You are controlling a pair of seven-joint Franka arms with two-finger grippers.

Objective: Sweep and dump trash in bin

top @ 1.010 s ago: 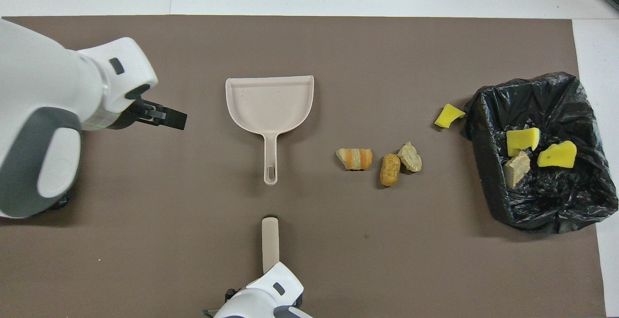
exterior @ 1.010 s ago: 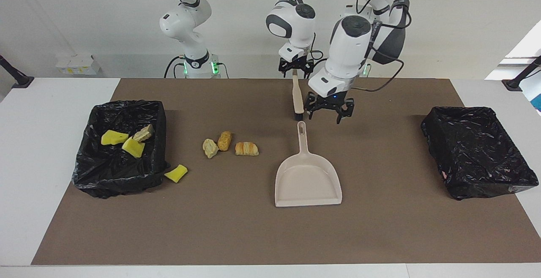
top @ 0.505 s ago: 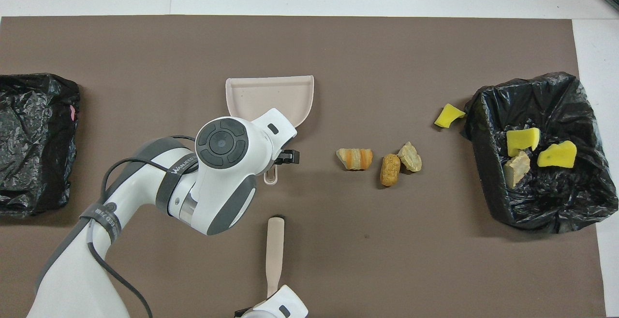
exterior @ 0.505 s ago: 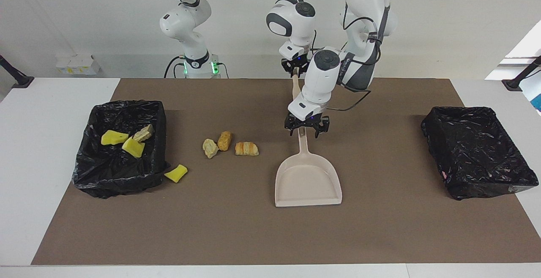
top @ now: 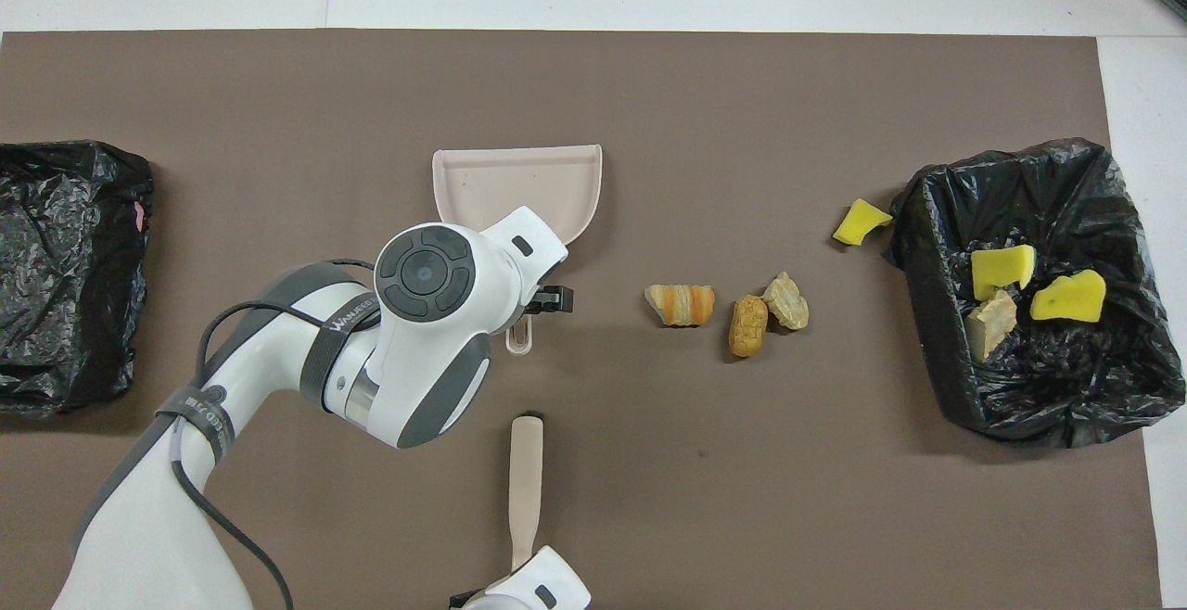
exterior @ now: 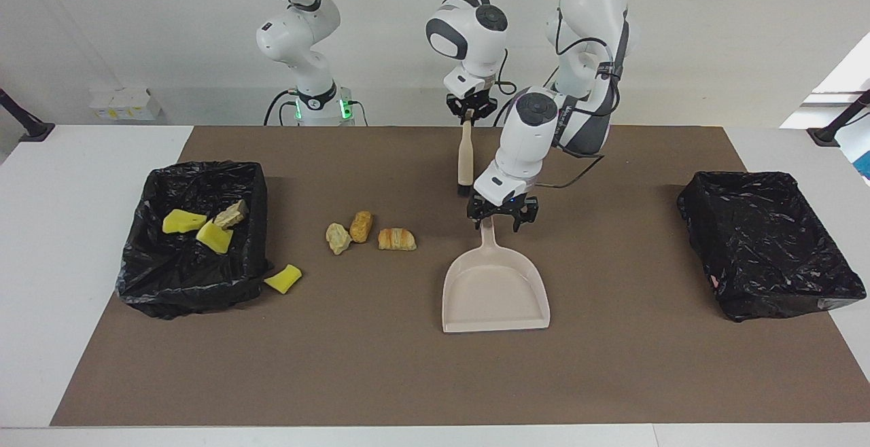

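While the left arm is bent down steeply from its base, its left gripper [exterior: 501, 219] is set low over the handle of the beige plastic dustpan [exterior: 495, 292], the black fingers spread apart on either side of the handle's end; whether they touch it cannot be told. The right gripper [exterior: 469, 112] is clenched on the top of a pale wooden-handled brush [exterior: 465, 162], which is held upright with its dark bristle end pointing down, over the brown mat [exterior: 612, 365] nearer to the robots than the dustpan.

The dustpan is smooth and flat-bottomed, with a low rim and a straight open lip turned away from the robots. Beside the dustpan, toward the right arm's end of the table, three scraps are grouped on the mat: a striped golden-brown croissant-like piece [exterior: 397, 239], a ridged brown pastry piece [exterior: 361, 226] and a beige rock-like lump [exterior: 338, 238]. Toward the same end, a yellow spongy wedge [exterior: 283, 278] is seen just beside a bin lined with crinkled black plastic [exterior: 194, 294], in which two more yellow wedges [exterior: 183, 221] and a beige lump [exterior: 231, 215] lie. A second black-lined bin [exterior: 768, 243] is placed well apart from the dustpan, toward the left arm's end.
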